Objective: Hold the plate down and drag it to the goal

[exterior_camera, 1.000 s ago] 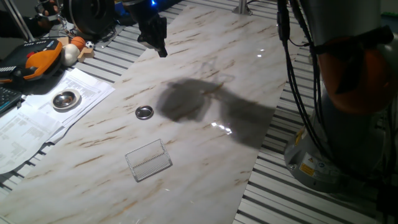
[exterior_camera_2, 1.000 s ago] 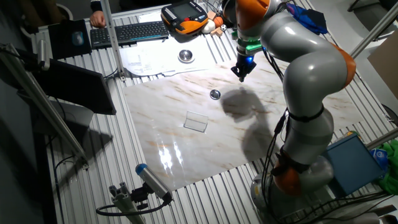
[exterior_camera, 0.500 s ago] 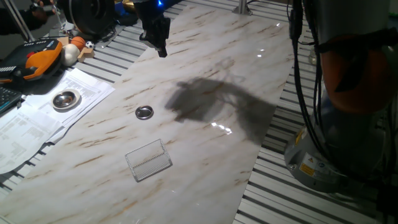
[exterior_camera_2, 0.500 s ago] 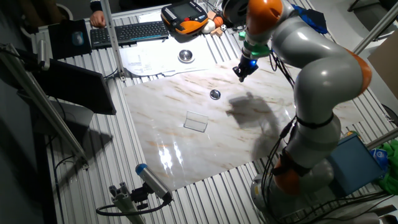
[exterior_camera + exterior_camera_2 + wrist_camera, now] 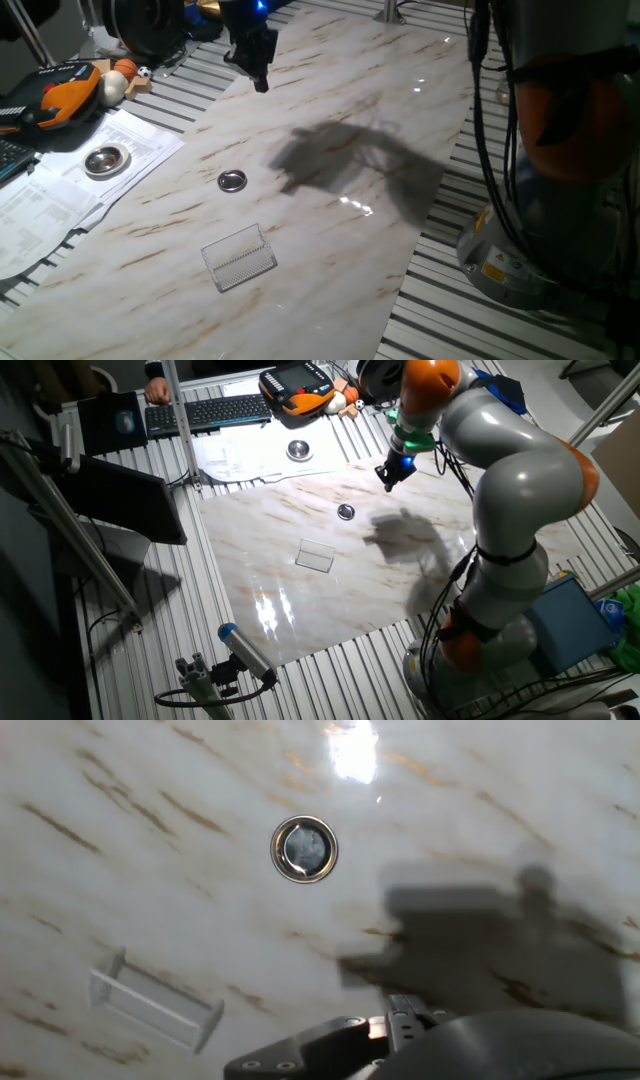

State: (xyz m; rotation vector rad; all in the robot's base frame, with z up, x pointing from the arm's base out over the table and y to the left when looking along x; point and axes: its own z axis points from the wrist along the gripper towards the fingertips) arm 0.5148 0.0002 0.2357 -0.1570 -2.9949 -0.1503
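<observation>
Marble-patterned tabletop (image 5: 330, 230) carries everything that matters, and the claw (image 5: 260, 78) hangs in the air above its far part, touching nothing. Its fingers are together: in both fixed views the tip is a small dark shape, and the hand view shows only the dark body of the hand along its bottom edge, no fingertips.

Below the claw and off to one side lies the plate (image 5: 232, 181), flat on the marble and well apart from the claw; in the hand view the plate (image 5: 304, 849) sits ahead of the hand, shiny rim around a darker centre. Farther from the claw than the plate lies the goal (image 5: 240, 257), the pale meshed rectangle with one upturned edge, near the plate but not touching it.

Judging by this, the step in hand is the approach; pressing and dragging are not yet begun. The next move calls for centring the claw over the plate, lowering until the tip bears down on it, then sliding it toward the goal without letting it slip free
</observation>
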